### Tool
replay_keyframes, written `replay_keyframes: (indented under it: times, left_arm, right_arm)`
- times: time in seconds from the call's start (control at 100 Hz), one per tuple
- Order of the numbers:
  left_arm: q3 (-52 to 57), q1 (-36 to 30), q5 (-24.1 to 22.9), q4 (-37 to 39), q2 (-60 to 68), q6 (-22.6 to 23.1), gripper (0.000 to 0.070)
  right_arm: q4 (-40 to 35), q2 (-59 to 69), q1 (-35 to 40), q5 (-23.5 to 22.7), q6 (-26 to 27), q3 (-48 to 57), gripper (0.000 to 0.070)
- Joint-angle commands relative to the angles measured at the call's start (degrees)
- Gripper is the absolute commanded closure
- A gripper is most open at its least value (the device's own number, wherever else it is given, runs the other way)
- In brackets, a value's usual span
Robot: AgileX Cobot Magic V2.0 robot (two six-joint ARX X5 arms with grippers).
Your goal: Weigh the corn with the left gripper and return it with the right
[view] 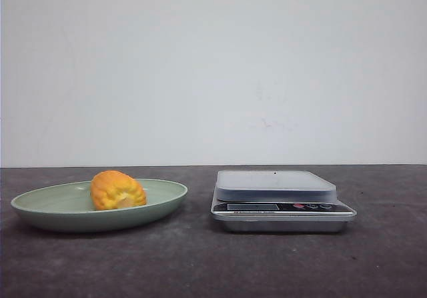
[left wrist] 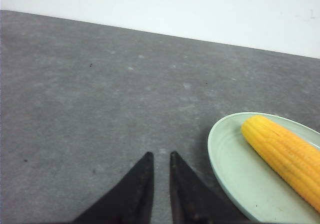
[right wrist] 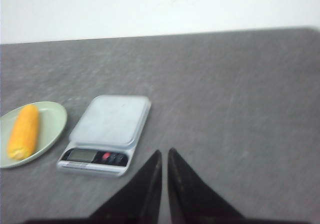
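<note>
Corn [view: 117, 190]: yellow-orange cob, ribbed kernel rows, pale core at the cut end facing the front camera. From the front it reads short and stubby because it's seen end-on; both wrist views show it longer, lying flat. It sits inside the green plate [view: 40, 208], touching the plate floor, nothing on top of it.

Left pincer [left wrist: 160, 159]: fingers nearly together, thin gap between the tips, nothing held. It hangs over bare bench [left wrist: 100, 108]. The plate rim is just beside the pincer, the corn farther in on the plate, apart from the fingers. No object between pincer and plate.

Right pincer [right wrist: 164, 156]: fingers almost closed, narrow slit between them, empty. The scale [right wrist: 107, 134] is near it on the bench: pale flat platform, dark front panel with a display and a red button. Plate and corn are beyond the scale from this pincer, so the scale stands between the right pincer and the corn.

Scale platform carries nothing. Plate and scale stand side by side on the dark grey bench, near but not touching. Plain white wall [view: 213, 71] behind. Neither pincer shows in the front view.
</note>
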Motion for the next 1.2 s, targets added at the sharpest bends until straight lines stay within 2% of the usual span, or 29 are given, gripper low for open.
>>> replay_keyframes:
  times: [0.0,0.09,0.21,0.35,0.5,0.6,0.75,0.94,1.19]
  left_arm:
    - [-0.92,-0.07,0.0,-0.26,-0.07,0.7,0.0684]
    - [-0.92,-0.07,0.0,-0.28,-0.07,0.7,0.0684]
    - [-0.92,-0.07,0.0,-0.28,-0.07,0.7,0.0683]
    - [-0.92,-0.07,0.0,-0.28,-0.07,0.7,0.0684]
    - [-0.92,-0.07,0.0,-0.28,-0.07,0.7,0.0684]
    - [-0.92,-0.07,0.02,-0.28,-0.07,0.7,0.0684]
    - [-0.92,-0.07,0.02,-0.28,-0.07,0.7,0.0684]
    - [-0.92,-0.07,0.0,-0.28,-0.07,0.72,0.0684]
    - [-0.92,-0.07,0.0,-0.31,-0.07,0.7,0.0684]
  right_arm:
    - [5.44,-0.44,-0.79,0.96,-4.22,-0.48,0.0685]
    - [16.04,-1.92,-3.98,1.01,-6.4,-5.33,0.0685]
    - [30.23,-4.85,-9.33,0.96,-8.59,-16.74,0.0685]
    - [43.76,-6.71,-13.79,0.0,-7.8,-31.52,0.0685]
    - [53.68,-6.73,-15.17,0.04,-5.6,-43.69,0.0685]
    - [56.37,-6.73,-15.15,0.04,-4.63,-48.59,0.0685]
    - [56.22,-6.73,-15.15,0.07,-4.13,-52.43,0.0685]
    - [50.71,-6.73,-15.15,-0.07,-4.2,-52.39,0.0685]
    - [52.24,-6.75,-15.1,0.07,-4.22,-52.39,0.0685]
